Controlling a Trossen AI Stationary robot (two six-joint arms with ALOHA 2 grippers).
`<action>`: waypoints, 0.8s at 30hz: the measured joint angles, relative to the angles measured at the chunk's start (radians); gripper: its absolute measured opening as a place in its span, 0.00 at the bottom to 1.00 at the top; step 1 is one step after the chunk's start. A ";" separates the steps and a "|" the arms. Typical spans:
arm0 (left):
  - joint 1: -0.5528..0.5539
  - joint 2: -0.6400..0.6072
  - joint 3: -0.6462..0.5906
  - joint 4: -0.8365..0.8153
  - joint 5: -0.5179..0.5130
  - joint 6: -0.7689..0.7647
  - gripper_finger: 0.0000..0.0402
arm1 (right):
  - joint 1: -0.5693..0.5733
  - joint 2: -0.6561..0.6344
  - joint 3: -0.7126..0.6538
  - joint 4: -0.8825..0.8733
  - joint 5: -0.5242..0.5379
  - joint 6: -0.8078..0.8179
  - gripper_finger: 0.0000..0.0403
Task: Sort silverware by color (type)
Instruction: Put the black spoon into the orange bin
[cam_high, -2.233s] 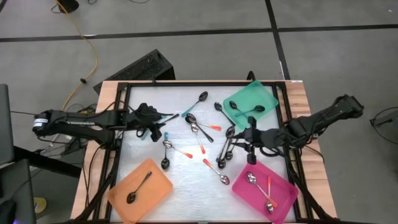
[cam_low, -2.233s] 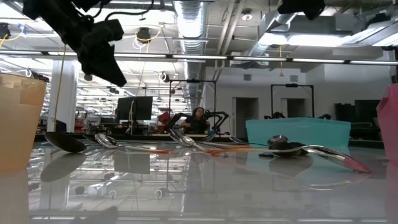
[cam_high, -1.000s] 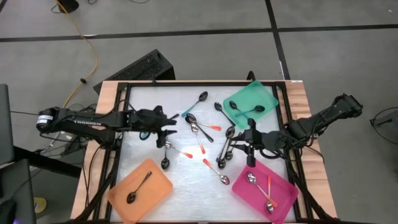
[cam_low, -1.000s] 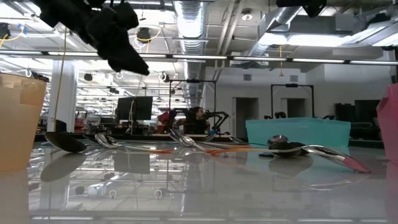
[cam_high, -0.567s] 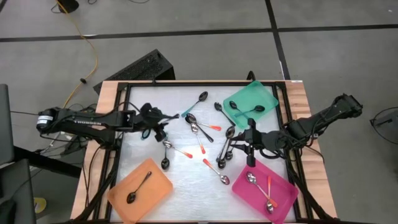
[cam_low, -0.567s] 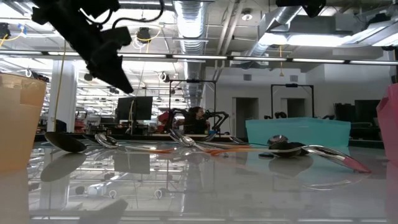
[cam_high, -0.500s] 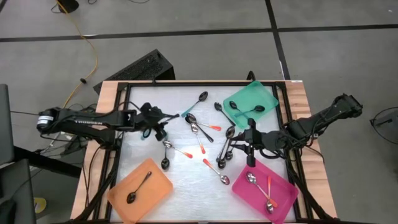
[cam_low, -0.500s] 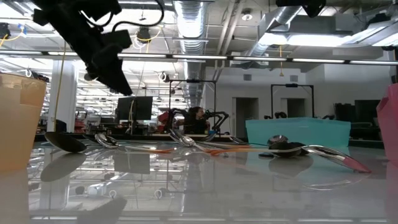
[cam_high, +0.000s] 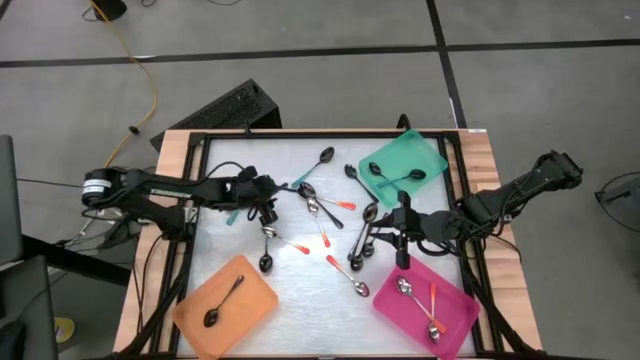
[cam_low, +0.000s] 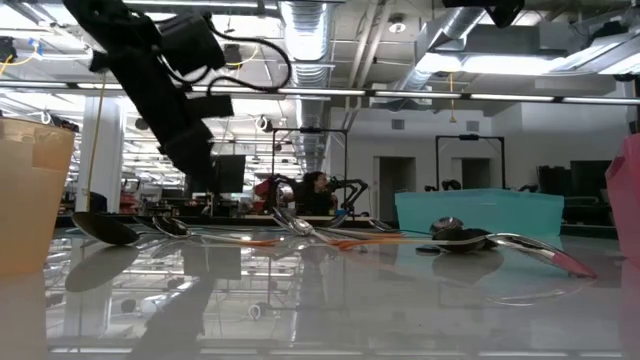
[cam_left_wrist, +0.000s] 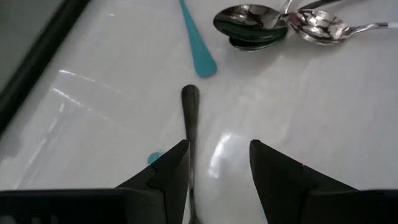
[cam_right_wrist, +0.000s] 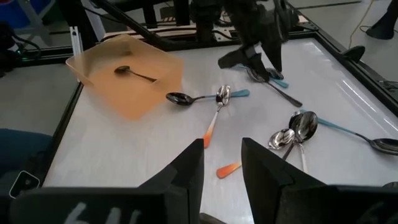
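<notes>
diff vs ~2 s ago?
The left gripper has swung further onto the table and dropped low, its open fingers now straddling an all-metal spoon handle; nothing is gripped yet. The right gripper, all the spoons and the three trays are unchanged.

Loose spoons (cam_high: 322, 215) lie scattered across the middle of the counter (cam_high: 225, 255). Three trays hold more: one at the near left (cam_high: 258, 298) with a single spoon, one at the near right (cam_high: 455, 320), one at the far right (cam_high: 432, 155). The left hand (cam_high: 268, 207) sits left of the scatter, the right hand (cam_high: 402, 228) to its right.
</notes>
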 joint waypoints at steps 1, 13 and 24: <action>0.013 0.015 0.000 0.019 0.019 0.002 0.38 | 0.000 0.000 0.000 0.000 0.000 0.001 0.29; 0.101 0.041 -0.130 0.345 0.081 -0.003 0.38 | 0.000 0.000 0.000 -0.006 -0.004 0.000 0.29; 0.106 -0.039 -0.266 0.343 0.015 -0.060 0.38 | 0.000 0.000 0.000 -0.014 -0.005 -0.002 0.29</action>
